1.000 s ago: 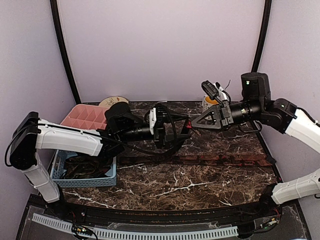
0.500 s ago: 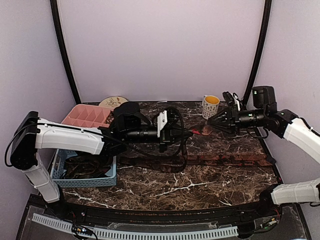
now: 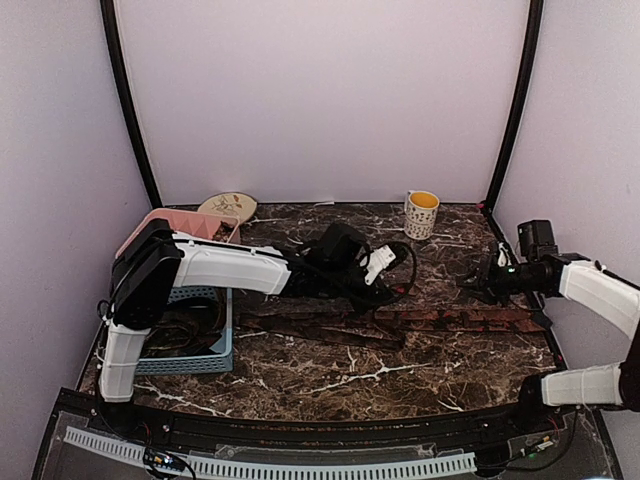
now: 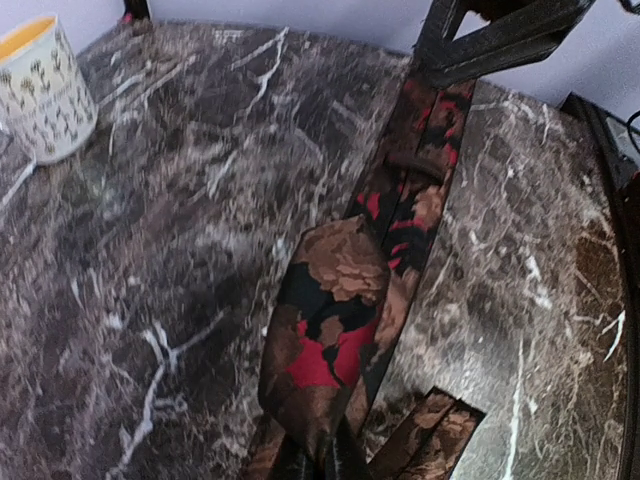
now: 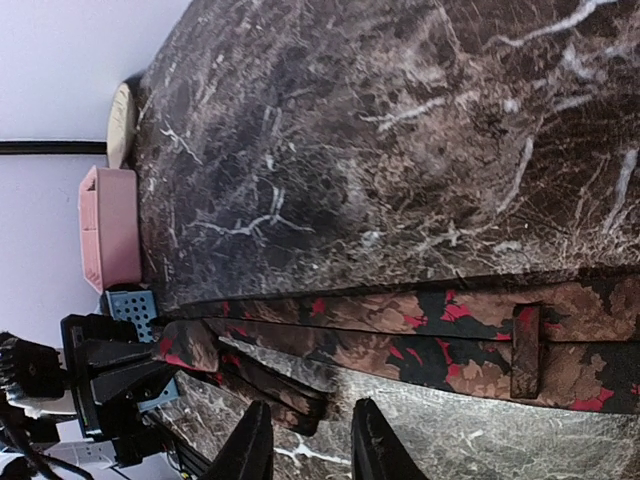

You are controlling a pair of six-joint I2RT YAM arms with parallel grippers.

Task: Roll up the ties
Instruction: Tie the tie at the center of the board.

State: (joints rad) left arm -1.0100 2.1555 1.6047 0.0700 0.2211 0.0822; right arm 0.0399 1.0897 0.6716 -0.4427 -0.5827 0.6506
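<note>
With my left gripper clamped on the folded tie and my right gripper open, its unheld 3 o'clock end risked dragging.

A robot lab booth: plain lilac walls close around a marble table with arms bolted on.

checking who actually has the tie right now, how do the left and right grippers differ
The left gripper is shut on the folded-over end of the tie; the right gripper is open and holds nothing. The left gripper is near the middle of the table; the right gripper is out by the table's right edge, close to the tie. Both are two-finger grippers with the same patterned tie in their wrist view.
</note>
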